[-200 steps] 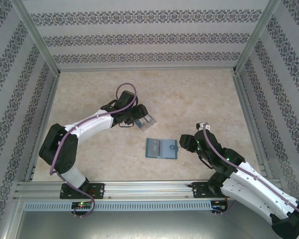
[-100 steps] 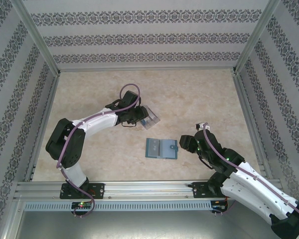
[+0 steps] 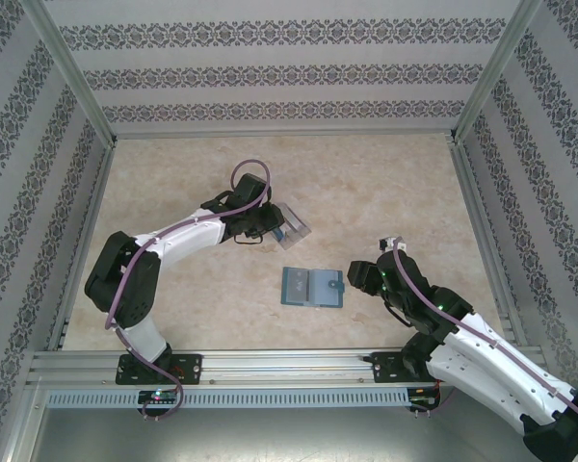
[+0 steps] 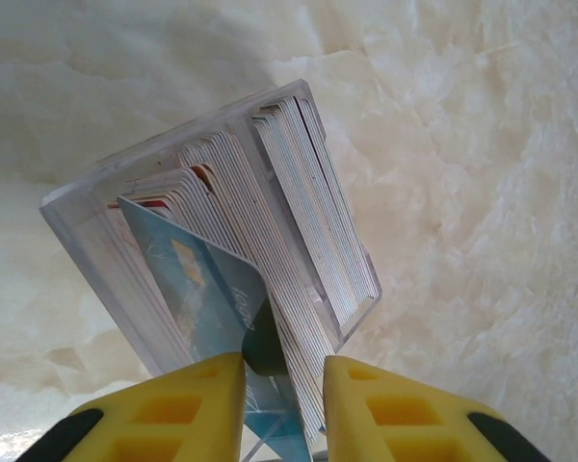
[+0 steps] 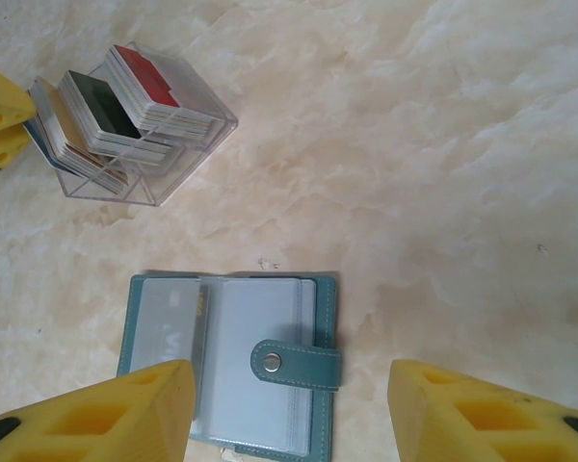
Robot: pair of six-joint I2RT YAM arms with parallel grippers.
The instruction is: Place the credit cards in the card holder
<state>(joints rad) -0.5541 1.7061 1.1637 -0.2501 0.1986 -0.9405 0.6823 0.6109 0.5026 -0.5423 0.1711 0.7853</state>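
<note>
The left hand [image 4: 284,390] is straddling a blue credit card [image 4: 207,279] among the credit cards [image 4: 303,212] in a clear box [image 4: 72,217]; whether it is gripping, I cannot tell. The right hand [image 5: 284,395] is hovering partly open over the opened teal card holder [image 5: 255,322], which is lying on the bench [image 5: 443,192].

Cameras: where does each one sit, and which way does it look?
Top external: above and behind the arms, looking down on the table; both arms show.
Left wrist: looks down at the card box; left gripper straddles a blue card.
Right wrist: looks down on the card holder; right gripper open.
Shared: the card box appears in all three.
</note>
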